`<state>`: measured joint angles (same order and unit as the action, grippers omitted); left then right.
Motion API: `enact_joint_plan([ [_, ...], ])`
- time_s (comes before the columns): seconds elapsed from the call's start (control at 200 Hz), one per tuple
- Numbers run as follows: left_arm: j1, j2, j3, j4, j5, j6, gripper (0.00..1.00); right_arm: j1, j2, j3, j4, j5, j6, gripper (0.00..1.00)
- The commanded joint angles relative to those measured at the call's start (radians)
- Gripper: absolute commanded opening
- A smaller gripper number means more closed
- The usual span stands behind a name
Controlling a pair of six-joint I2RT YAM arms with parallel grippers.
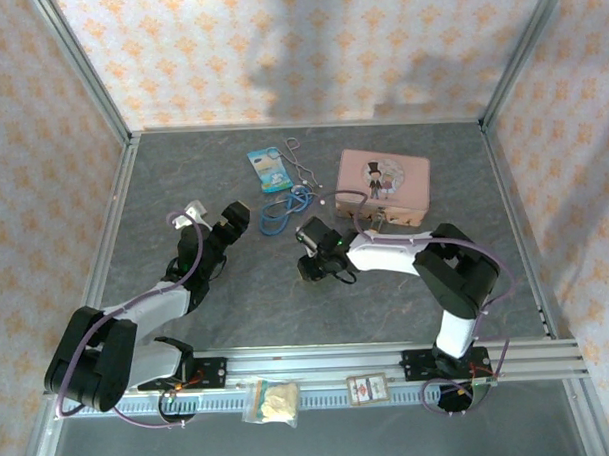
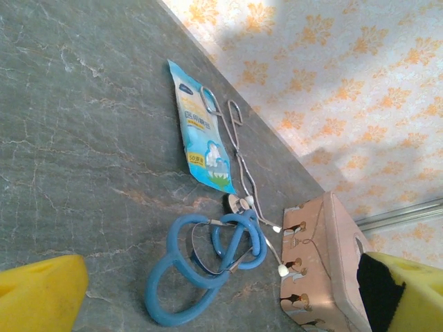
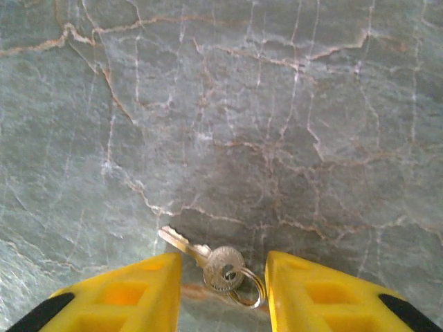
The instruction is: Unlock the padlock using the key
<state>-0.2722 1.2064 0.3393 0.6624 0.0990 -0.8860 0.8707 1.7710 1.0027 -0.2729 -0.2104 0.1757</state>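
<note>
Far to the left of the pink tin, the left gripper was seen over the grey marbled table, its jaws spread wide and nothing held between its yellow fingers. Closer to the tin, still on its left and towards the back wall, a blue-and-white packet was laid flat. A blue stethoscope was coiled just in front of the packet, and a pair of thin metal tongs was laid along the packet's right edge. Left of the tin's near corner and slightly nearer the arms, the right gripper was lowered to the table. Its jaws were set partly apart, one finger on each side of the key. The key was lying flat on the table between them, with a gap visible on either side and its small ring just beside the right-hand finger; no grip on it was seen. The padlock could not be picked out with certainty; anything at the tin's near edge was too small to be identified.
</note>
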Motion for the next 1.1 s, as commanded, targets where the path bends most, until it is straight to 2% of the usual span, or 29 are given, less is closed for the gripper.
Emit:
enact_joint_plan([
  [0.0,0.005,-0.015,0.012,0.014,0.003,-0.002,0.99,0.014,-0.013,-0.029,-0.102,0.046,0.019,0.37],
  [0.11,0.005,-0.009,0.021,0.016,0.012,-0.003,0.99,0.025,0.008,-0.018,-0.101,0.05,0.02,0.36],
  [0.175,0.005,-0.008,0.023,0.014,0.013,-0.002,0.99,0.028,0.017,-0.017,-0.091,0.053,0.02,0.32],
  [0.305,0.005,-0.007,0.021,0.02,0.024,-0.004,0.99,0.028,0.035,-0.01,-0.078,0.058,0.031,0.16],
  [0.445,0.004,-0.008,0.018,0.014,0.027,-0.042,0.99,0.028,0.017,-0.007,-0.052,0.039,0.058,0.07],
  [0.495,0.002,-0.015,0.006,0.025,0.022,-0.067,0.99,0.025,0.0,-0.009,-0.037,0.031,0.068,0.0],
  [0.576,-0.002,-0.023,-0.026,0.09,0.025,-0.125,0.99,0.007,-0.037,-0.02,-0.001,0.003,0.091,0.0],
  [0.726,-0.025,-0.012,-0.054,0.203,0.07,-0.208,0.98,-0.069,-0.124,-0.055,0.095,-0.14,0.151,0.0],
  [0.846,-0.074,0.004,-0.05,0.241,0.063,-0.26,0.96,-0.122,-0.19,-0.079,0.171,-0.217,0.207,0.0],
  [0.986,-0.152,0.049,-0.028,0.294,0.061,-0.304,0.94,-0.141,-0.239,-0.076,0.225,-0.222,0.262,0.0],
  [1.096,-0.202,0.103,-0.006,0.368,0.069,-0.303,0.86,-0.141,-0.275,-0.09,0.278,-0.203,0.308,0.0],
])
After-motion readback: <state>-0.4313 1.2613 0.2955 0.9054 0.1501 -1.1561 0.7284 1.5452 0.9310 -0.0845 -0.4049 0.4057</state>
